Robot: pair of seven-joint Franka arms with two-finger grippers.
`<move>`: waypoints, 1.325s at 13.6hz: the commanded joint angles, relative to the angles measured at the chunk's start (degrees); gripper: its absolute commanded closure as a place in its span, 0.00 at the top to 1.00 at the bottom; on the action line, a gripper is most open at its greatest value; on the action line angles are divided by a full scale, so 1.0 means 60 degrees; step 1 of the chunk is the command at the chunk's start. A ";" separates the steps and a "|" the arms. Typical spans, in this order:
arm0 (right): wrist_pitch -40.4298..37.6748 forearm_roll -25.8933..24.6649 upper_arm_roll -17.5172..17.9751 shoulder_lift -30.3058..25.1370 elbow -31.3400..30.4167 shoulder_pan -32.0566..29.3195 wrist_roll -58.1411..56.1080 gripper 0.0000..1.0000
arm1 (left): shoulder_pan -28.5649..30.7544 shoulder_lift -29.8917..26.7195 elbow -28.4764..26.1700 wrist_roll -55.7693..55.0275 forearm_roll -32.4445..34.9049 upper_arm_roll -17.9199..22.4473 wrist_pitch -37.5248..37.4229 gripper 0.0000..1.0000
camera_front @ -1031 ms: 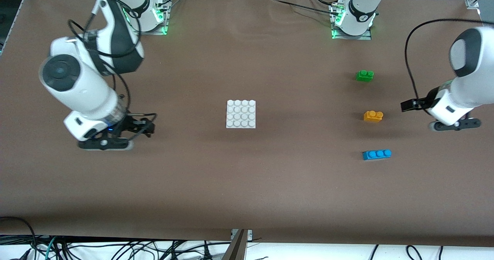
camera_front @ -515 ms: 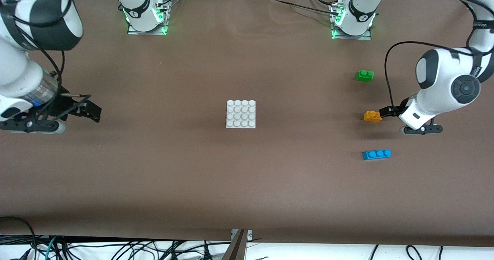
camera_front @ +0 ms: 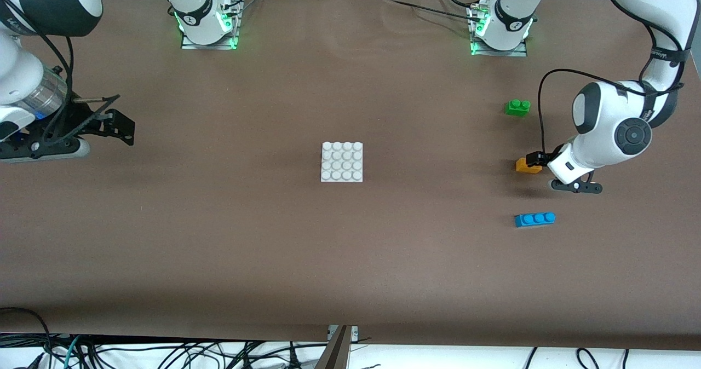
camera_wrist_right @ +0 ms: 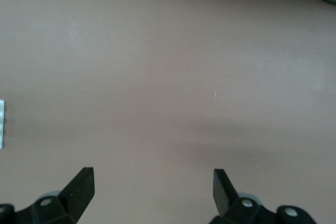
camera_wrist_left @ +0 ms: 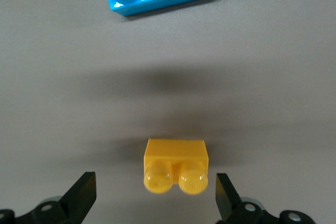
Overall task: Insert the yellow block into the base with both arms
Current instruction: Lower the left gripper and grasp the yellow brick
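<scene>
The yellow block [camera_front: 527,165], an orange-yellow two-stud brick, lay on the brown worktop [camera_front: 350,259] between a green brick [camera_front: 517,107] and a blue brick [camera_front: 534,219], toward the left arm's end. The left end effector [camera_front: 535,158] hung over it, fingers spread, grasping nothing. The right end effector [camera_front: 112,125] was released over bare worktop, well apart from the white base [camera_front: 342,161].

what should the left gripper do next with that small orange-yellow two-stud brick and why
Probably lower the left gripper a little and close. Its open fingers straddle the small orange-yellow two-stud plastic brick, which sits untouched on the brown table, apart from the flat white studded base plate.
</scene>
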 commanded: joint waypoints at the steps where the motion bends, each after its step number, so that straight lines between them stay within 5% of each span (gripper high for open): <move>1: -0.0081 -0.0040 0.0583 -0.0383 -0.0242 -0.0208 -0.0303 1.00 | 0.0058 0.0029 -0.0418 0.0232 0.0121 -0.0034 0.0548 1.00; 16: -0.0124 0.0780 -0.0059 -0.0720 -0.0095 -0.0897 -0.0273 1.00 | 0.0058 0.0294 -0.0666 0.0100 0.0106 -0.0034 0.0827 1.00; 18: -0.0168 0.0809 -0.0073 -0.0720 -0.0095 -0.0897 -0.0273 1.00 | 0.0073 0.0294 -0.0711 0.0100 0.0106 -0.0034 0.0827 0.94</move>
